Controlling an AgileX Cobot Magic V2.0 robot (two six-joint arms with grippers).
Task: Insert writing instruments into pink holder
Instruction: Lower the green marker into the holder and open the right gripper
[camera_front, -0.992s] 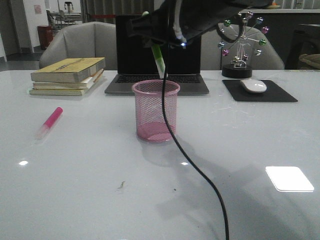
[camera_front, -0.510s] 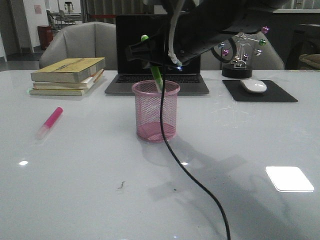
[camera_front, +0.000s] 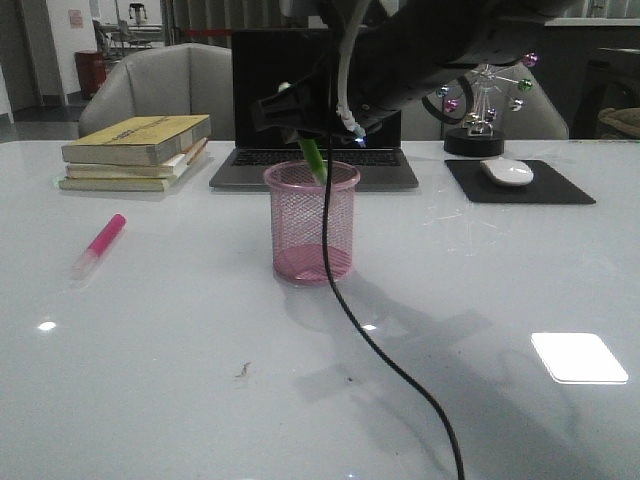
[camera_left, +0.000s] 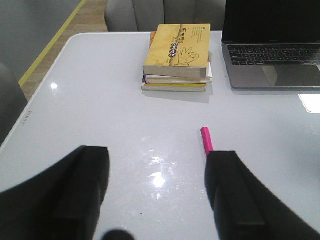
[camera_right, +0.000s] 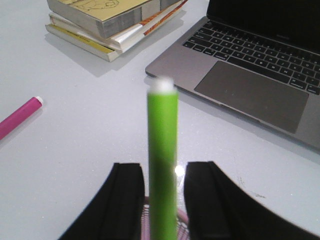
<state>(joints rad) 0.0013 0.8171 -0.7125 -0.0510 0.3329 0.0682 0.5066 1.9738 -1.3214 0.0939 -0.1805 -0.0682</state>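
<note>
The green marker (camera_front: 312, 160) stands tilted, its lower end inside the pink holder (camera_front: 311, 225) at the table's middle. My right gripper (camera_front: 300, 118) hovers just above the rim. In the right wrist view the green marker (camera_right: 162, 165) sits between the fingers of the right gripper (camera_right: 164, 170) with a narrow gap on each side, so the gripper is open; the holder's rim (camera_right: 182, 217) shows below. The pink marker (camera_front: 100, 243) lies flat on the table at the left. My left gripper (camera_left: 157, 155) is open and empty above the table, with the pink marker (camera_left: 206, 141) just beyond one finger.
A stack of books (camera_front: 135, 150) lies at the back left, and an open laptop (camera_front: 315, 165) sits behind the holder. A mouse (camera_front: 507, 171) on a black pad and a ball ornament (camera_front: 485, 100) are at the back right. A black cable (camera_front: 370, 330) hangs across the front.
My right gripper came down over the holder with the green marker, whose lower end went from above the rim to inside the cup. The fingers now stand apart from the marker. The pink marker has not moved.
</note>
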